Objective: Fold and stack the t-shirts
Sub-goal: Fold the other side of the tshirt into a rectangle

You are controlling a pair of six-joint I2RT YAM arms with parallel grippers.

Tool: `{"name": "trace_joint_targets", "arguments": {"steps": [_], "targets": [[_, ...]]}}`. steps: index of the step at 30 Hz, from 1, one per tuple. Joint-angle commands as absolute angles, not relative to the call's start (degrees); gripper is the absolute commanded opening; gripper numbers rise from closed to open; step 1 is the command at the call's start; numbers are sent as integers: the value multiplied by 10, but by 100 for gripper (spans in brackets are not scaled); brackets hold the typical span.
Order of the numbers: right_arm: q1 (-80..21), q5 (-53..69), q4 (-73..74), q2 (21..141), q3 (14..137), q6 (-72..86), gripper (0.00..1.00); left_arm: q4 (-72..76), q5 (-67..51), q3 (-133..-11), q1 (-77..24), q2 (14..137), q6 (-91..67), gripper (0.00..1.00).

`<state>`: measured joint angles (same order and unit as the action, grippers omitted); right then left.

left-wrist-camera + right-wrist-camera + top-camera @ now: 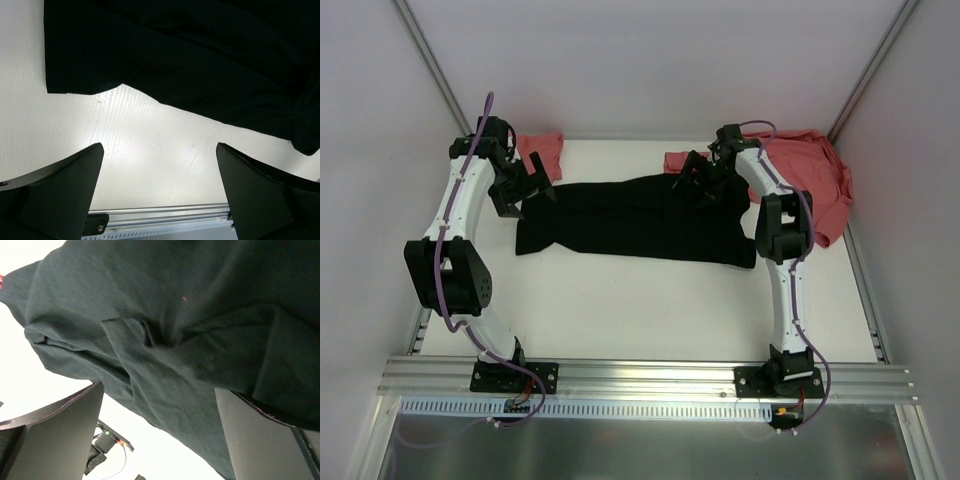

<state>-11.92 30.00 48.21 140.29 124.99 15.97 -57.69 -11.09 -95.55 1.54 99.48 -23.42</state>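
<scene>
The black t-shirt [640, 218] lies folded into a long band across the back half of the white table [640, 310]. It also shows in the left wrist view [190, 55] and in the right wrist view [190, 330]. A salmon-red t-shirt [818, 185] lies crumpled at the back right. Another salmon-red piece [542, 150] lies at the back left. My left gripper [532, 193] is open and empty above the black shirt's left end. My right gripper [697, 180] is open and empty over the shirt's right part.
An aluminium rail [650, 378] runs along the near edge, with both arm bases on it. White walls and slanted frame posts [432, 72] close in the back and sides. A small red cloth edge [678, 160] lies behind the black shirt.
</scene>
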Motion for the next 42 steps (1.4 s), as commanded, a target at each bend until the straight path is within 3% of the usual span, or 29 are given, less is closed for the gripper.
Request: {"name": "trace_joint_targets", "arguments": {"steps": [1,11,16,18,22,25,33,42], "targets": [[-117,349,419,1374,1243,187,100,-592,-112,-942,12,963,-237,99],[-89,281,500,1239,1216,116,99,-497,-148,-900,-16,945,-217,99],[-88,268,555,1183,1176,81,99,-373,-306,-828,-16,957,-172,99],[-93,268,551,1149,1111,75,99,-360,-298,-845,-23,990,-126,99],[-115,236,560,1114,1028,57,99,-431,-98,-938,-46,1083,-7,99],[-135,166,597,1111,1009,36,99,-422,-51,-962,-46,1114,16,99],[-140,133,648,1103,1015,4,100,-433,-113,-987,-68,1136,175,99],[-138,163,632,1072,938,15,99,-473,-119,-944,-69,1099,329,99]]}}
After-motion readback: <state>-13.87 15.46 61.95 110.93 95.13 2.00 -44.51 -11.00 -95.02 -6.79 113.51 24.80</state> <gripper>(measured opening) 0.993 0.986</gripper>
